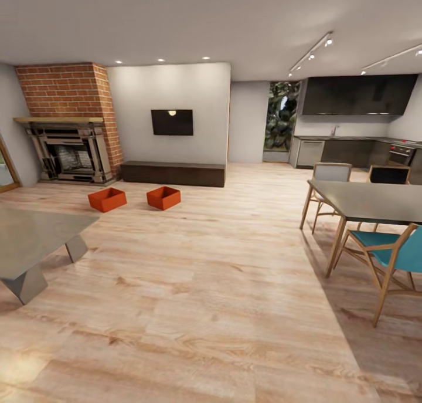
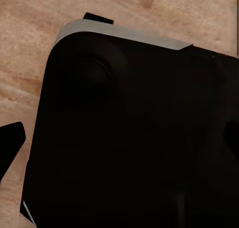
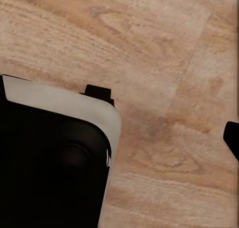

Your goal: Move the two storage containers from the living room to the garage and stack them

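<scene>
Two red-orange storage containers stand apart on the light wood floor of the living room, far ahead of me in the head view: one (image 1: 107,199) to the left, the other (image 1: 163,197) to its right, both in front of a low dark cabinet. In the left wrist view one dark fingertip (image 2: 11,141) of my left gripper shows at the picture's edge, over my own black base (image 2: 139,138). In the right wrist view, a dark fingertip (image 3: 233,138) of my right gripper also sits at the edge, above the plank floor. Nothing is held between either pair of fingers.
A brick fireplace (image 1: 70,153) is at the far left, with the low dark cabinet (image 1: 173,173) and a wall TV (image 1: 172,122) beside it. A coffee table (image 1: 29,239) stands near left. A dining table (image 1: 369,200) with chairs, one teal (image 1: 390,256), stands right, with the kitchen (image 1: 351,151) behind.
</scene>
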You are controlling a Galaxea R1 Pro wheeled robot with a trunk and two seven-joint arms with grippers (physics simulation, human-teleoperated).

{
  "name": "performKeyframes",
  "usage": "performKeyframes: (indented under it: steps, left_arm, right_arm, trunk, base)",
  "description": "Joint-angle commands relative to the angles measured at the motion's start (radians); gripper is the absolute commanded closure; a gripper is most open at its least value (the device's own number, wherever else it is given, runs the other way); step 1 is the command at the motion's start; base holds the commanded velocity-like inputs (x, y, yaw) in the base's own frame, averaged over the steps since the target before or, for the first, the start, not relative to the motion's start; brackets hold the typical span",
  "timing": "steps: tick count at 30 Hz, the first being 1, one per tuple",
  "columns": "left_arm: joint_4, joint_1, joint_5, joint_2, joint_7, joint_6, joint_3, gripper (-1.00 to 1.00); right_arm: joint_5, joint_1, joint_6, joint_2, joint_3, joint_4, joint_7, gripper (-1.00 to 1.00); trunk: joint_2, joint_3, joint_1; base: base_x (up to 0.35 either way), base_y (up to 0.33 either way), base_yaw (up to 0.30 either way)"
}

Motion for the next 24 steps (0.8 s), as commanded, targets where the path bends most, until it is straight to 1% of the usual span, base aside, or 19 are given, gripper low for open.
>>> performKeyframes:
  steps: [1,24]
  left_arm:
    - [0.001,-0.001,0.003,0.000,0.001,-0.003,0.002,-1.00]
    - [0.001,-0.001,0.002,0.000,0.001,-0.004,0.007,-1.00]
  right_arm:
    - [0.006,-0.001,-0.005,0.000,0.002,0.003,-0.001,-1.00]
    - [0.007,-0.001,-0.006,0.000,0.001,0.003,-0.001,-1.00]
  trunk:
    - [0.000,-0.001,0.001]
    - [0.000,-0.001,0.001]
  base:
    - [0.322,0.000,0.000]
    - [0.322,0.000,0.000]
